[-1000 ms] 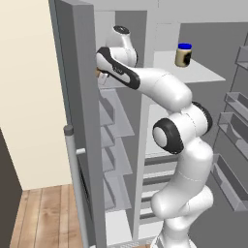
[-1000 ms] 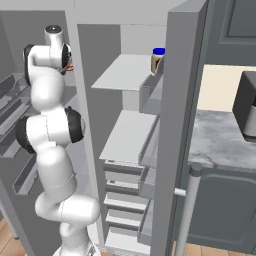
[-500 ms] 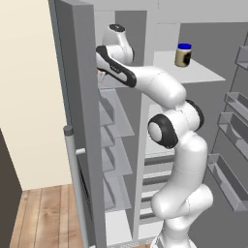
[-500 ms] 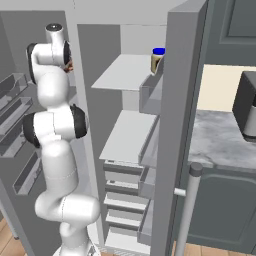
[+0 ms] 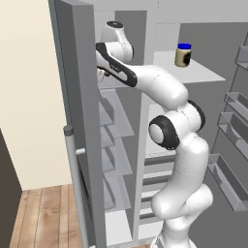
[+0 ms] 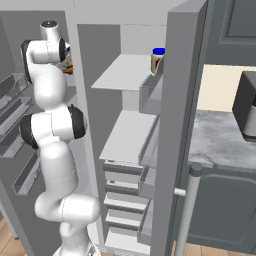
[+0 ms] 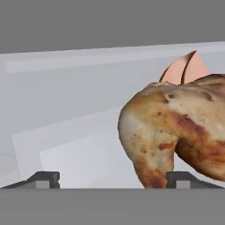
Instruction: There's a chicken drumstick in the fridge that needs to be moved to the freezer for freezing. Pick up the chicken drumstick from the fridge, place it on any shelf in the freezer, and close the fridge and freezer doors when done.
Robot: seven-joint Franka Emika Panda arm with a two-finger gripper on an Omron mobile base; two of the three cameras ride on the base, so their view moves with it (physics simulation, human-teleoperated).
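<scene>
In the hand view, the gripper has its two dark fingertips spread wide apart, one at the lower left and one at the lower right, clasping nothing. The drumstick, browned and lumpy with a pinkish end poking up behind it, lies on a pale shelf close in front of the fingers. It sits toward the right fingertip, and whether it touches that tip cannot be told.

From the left base view, the white arm reaches up and to the left into the freezer, the narrow compartment with a column of thin shelves, at its top shelf. The freezer door stands open in front and hides the hand.

From the right base view, a brown bit of the drumstick shows beside the wrist. In the fridge, a blue-lidded jar stands on the top shelf. The fridge door is open too.
</scene>
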